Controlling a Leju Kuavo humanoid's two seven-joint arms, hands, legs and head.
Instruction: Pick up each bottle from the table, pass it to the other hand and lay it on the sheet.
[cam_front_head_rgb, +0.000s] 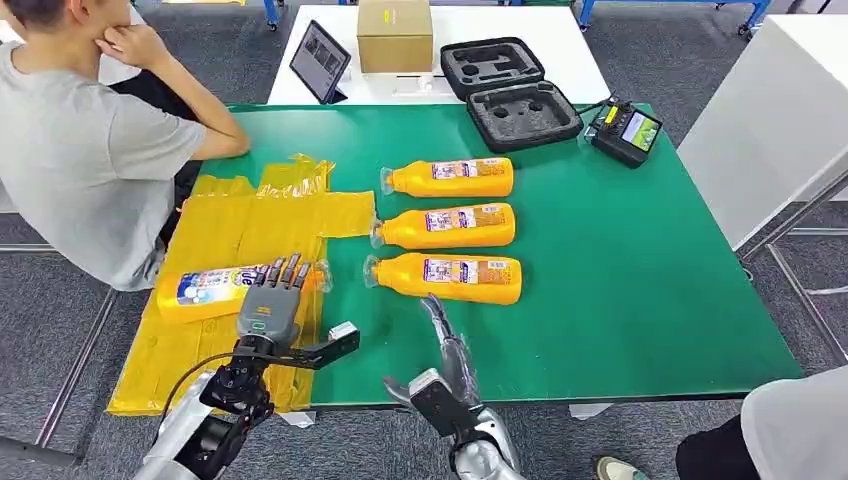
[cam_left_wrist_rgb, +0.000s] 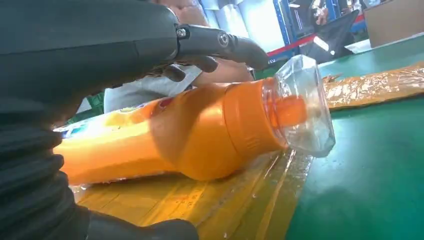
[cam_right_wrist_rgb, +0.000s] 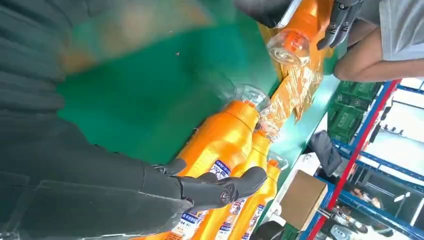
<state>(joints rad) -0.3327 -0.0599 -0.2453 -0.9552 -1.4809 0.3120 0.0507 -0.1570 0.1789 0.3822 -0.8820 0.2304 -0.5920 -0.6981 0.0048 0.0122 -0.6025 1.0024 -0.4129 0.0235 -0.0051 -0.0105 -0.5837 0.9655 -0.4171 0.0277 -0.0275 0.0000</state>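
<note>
From the head view, a green table (cam_front_head_rgb: 640, 260) stands on grey carpet, with a white table (cam_front_head_rgb: 520, 50) behind it carrying a box (cam_front_head_rgb: 395, 35), a tablet (cam_front_head_rgb: 320, 62) and an open black case (cam_front_head_rgb: 510, 92). A person (cam_front_head_rgb: 80, 150) sits at the far left. A yellow sheet (cam_front_head_rgb: 240, 230) covers the left part of the green table. One bottle (cam_front_head_rgb: 205, 290) lies on the sheet under the left hand (cam_front_head_rgb: 272, 305), whose fingers rest over it. Three more bottles (cam_front_head_rgb: 445, 228) lie in a row on the bare green. The right hand (cam_front_head_rgb: 450, 350) is just before the nearest of them, fingers extended, holding nothing.

The left wrist view shows the bottle lying on the crinkled sheet (cam_left_wrist_rgb: 215, 200), its clear cap (cam_left_wrist_rgb: 305, 107) over the sheet's edge. The fingers (cam_left_wrist_rgb: 220, 45) are above it; contact cannot be told.

In the right wrist view the near surface is blurred; fingers (cam_right_wrist_rgb: 220, 187) are spread beside the three bottles (cam_right_wrist_rgb: 220, 150).
</note>
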